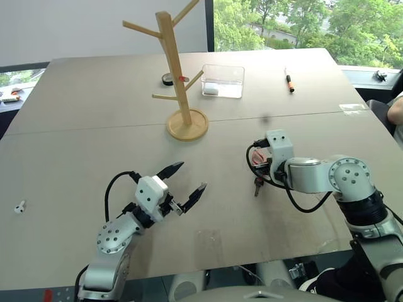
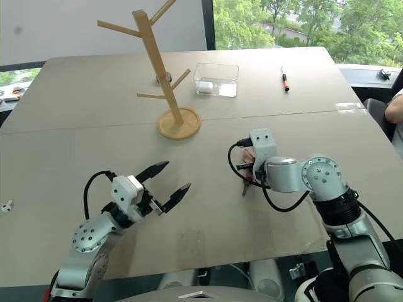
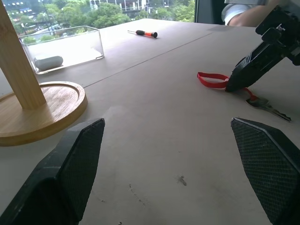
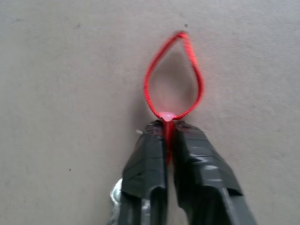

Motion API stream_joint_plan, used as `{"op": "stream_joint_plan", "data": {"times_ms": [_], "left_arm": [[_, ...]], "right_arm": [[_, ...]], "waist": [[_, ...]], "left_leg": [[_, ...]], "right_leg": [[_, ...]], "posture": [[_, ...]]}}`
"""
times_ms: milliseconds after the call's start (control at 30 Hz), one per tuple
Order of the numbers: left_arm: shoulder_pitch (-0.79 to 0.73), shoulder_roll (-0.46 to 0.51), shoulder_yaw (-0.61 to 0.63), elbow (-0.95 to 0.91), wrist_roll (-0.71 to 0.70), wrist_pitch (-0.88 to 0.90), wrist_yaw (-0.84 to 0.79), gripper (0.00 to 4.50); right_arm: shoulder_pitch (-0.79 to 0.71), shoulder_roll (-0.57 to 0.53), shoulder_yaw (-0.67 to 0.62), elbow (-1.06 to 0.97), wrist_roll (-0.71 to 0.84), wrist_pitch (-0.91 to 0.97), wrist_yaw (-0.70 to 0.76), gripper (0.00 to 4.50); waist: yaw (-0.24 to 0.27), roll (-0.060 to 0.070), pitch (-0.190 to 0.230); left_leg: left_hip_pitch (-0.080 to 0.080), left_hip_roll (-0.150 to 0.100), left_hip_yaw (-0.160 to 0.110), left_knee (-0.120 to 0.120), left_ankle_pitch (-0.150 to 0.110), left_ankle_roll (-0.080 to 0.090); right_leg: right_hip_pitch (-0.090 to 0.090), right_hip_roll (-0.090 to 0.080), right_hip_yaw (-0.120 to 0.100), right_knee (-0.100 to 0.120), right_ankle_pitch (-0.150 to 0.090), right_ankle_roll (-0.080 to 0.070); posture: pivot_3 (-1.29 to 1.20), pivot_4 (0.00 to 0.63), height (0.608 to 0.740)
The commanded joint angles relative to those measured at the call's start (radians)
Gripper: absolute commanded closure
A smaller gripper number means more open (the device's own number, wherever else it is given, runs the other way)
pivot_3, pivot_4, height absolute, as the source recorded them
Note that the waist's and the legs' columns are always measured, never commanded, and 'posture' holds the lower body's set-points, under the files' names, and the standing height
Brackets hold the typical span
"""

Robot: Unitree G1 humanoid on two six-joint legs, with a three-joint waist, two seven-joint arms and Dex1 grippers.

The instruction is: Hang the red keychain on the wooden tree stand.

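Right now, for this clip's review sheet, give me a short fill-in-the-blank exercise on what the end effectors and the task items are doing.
1. The right end effector is shut on the red ____.
2. The left end effector hovers with its fingers ____.
3. The wooden tree stand stands on a ____ base.
4. The key lies flat on the ____.

Missing words: keychain; open; round; table
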Motion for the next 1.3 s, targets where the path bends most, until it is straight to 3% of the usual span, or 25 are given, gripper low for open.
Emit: {"op": "stream_joint_plan", "data": {"times_ms": [33,167,333,500,633,800,967,1300], "left_arm": [[0.000,-0.001,-0.004,-0.055,0.002,-0.010,0.005,0.00],[-0.005,-0.004,-0.004,-0.053,0.004,-0.010,0.009,0.00],[-0.051,-0.053,0.010,-0.071,0.000,0.034,0.094,0.00],[-0.182,-0.106,0.054,-0.182,-0.024,0.249,0.288,0.00],[-0.317,-0.110,0.098,-0.289,-0.066,0.446,0.407,0.00],[-0.555,-0.073,0.152,-0.411,-0.182,0.749,0.525,0.00],[-0.650,-0.056,0.202,-0.470,-0.317,0.960,0.583,0.00],[-0.624,-0.046,0.277,-0.510,-0.512,1.170,0.664,0.00]], "right_arm": [[-0.002,0.006,0.000,0.001,0.006,0.012,0.021,4.45],[-0.013,0.007,-0.013,-0.021,-0.050,0.003,0.071,4.45],[-0.076,-0.060,0.039,-0.224,-0.519,-0.289,0.545,4.45],[-0.131,-0.071,0.070,-0.235,-0.802,-0.531,0.938,4.45],[-0.157,-0.031,0.094,-0.190,-0.981,-0.701,1.143,4.45],[-0.208,0.072,0.124,-0.070,-1.183,-0.871,1.269,4.45],[-0.239,0.151,0.130,0.030,-1.299,-0.944,1.364,4.45],[-0.293,0.285,0.096,0.241,-1.428,-1.008,1.455,4.45]], "waist": [[0.000,0.000,0.000],[0.000,0.000,0.000],[0.002,0.003,0.002],[0.006,0.001,0.002],[0.004,0.001,0.002],[0.004,0.001,0.002],[0.004,0.001,0.002],[0.005,0.001,0.002]], "left_leg": [[0.000,0.000,0.000,0.000,0.000,0.000],[0.000,0.000,0.000,0.000,0.000,0.000],[-0.002,0.000,0.001,0.001,0.000,0.000],[-0.002,-0.001,-0.001,0.001,0.000,0.000],[-0.003,-0.001,-0.003,0.005,0.000,0.000],[-0.003,-0.001,-0.004,0.007,0.000,0.000],[-0.004,-0.003,-0.003,0.009,0.000,-0.001],[-0.003,-0.003,-0.004,0.010,0.001,-0.002]], "right_leg": [[0.000,0.000,0.000,0.000,0.000,0.000],[0.000,0.000,0.000,0.000,0.000,0.000],[-0.002,0.000,0.000,0.000,0.000,0.002],[-0.001,0.000,-0.002,0.000,0.000,0.001],[0.000,0.001,-0.003,0.001,0.001,0.002],[0.000,0.001,-0.004,0.002,0.001,0.002],[0.001,0.000,-0.003,0.002,0.001,0.002],[0.001,0.000,-0.003,0.004,0.001,0.002]], "posture": [[0.00,0.150,0.740],[0.00,0.150,0.740],[0.00,0.150,0.740],[0.00,0.150,0.740],[0.00,0.150,0.740],[0.00,0.150,0.740],[0.00,0.150,0.740],[0.00,0.150,0.740]]}}
